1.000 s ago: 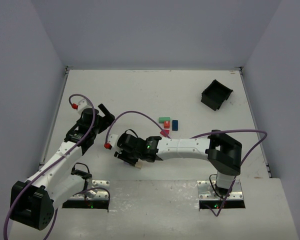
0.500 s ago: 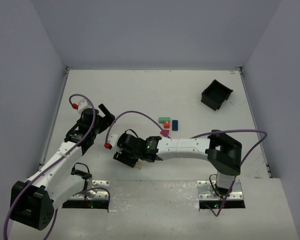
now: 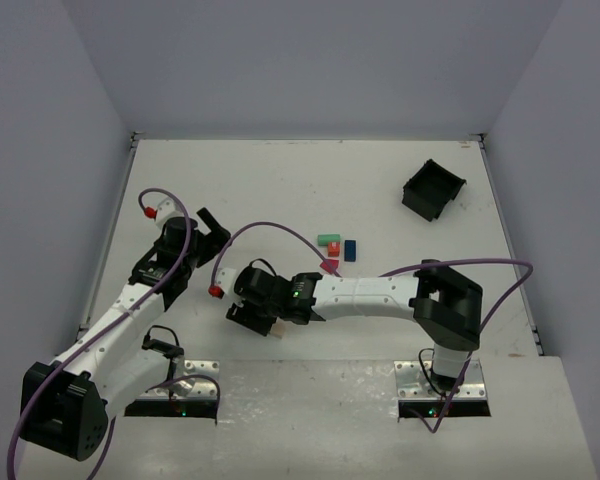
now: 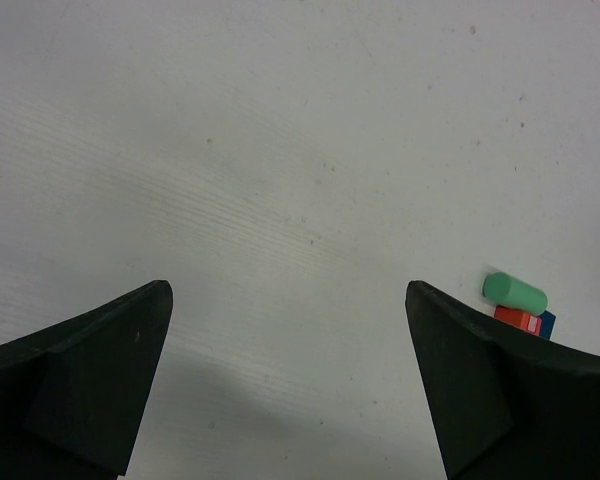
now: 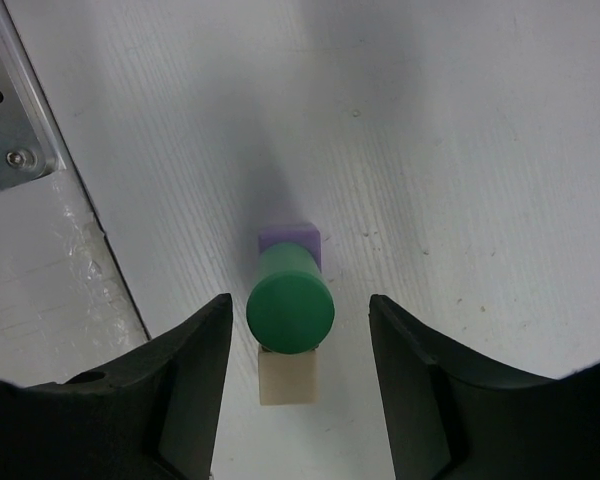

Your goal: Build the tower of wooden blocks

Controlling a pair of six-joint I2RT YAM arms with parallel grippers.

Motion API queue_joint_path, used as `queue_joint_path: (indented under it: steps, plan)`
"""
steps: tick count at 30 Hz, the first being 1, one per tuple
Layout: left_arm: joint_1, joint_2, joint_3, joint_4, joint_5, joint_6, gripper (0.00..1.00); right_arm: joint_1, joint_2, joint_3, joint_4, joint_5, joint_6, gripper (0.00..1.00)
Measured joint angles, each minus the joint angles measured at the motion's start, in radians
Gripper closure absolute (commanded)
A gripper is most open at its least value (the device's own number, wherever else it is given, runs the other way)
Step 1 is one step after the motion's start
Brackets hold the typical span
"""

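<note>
In the right wrist view a small stack stands on the table: a green cylinder (image 5: 291, 310) upright on a purple block (image 5: 302, 238) and a tan block (image 5: 288, 380). My right gripper (image 5: 298, 302) is open, its jaws either side of the cylinder and clear of it. In the top view that gripper (image 3: 263, 308) is near the front edge, with the tan block (image 3: 278, 329) showing beside it. Loose green (image 3: 327, 240), red (image 3: 333, 250), blue (image 3: 350, 249) and magenta (image 3: 330, 266) blocks lie mid-table. My left gripper (image 3: 212, 224) is open and empty over bare table.
A square black bin (image 3: 432, 188) stands at the back right. The metal mounting plate (image 5: 5, 130) and the table's front edge lie just beside the stack. The left wrist view shows the green (image 4: 515, 292), red (image 4: 517, 320) and blue (image 4: 547, 322) blocks behind its right finger.
</note>
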Motion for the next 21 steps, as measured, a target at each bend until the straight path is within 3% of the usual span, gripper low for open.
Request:
queue_joint_path:
  steps: [2, 9, 21]
  plan:
    - [0.0, -0.001, -0.003, 0.003, 0.0, 0.002, 0.0, 0.0, 0.0, 0.0, 0.001, -0.008, -0.001, 0.37]
    - [0.0, -0.001, -0.004, 0.006, -0.001, 0.012, 0.0, 0.0, -0.005, -0.004, 0.012, -0.031, -0.008, 0.01]
    - [0.0, 0.0, -0.004, 0.007, -0.008, 0.018, 0.0, -0.001, -0.258, -0.127, 0.017, -0.09, -0.061, 0.01]
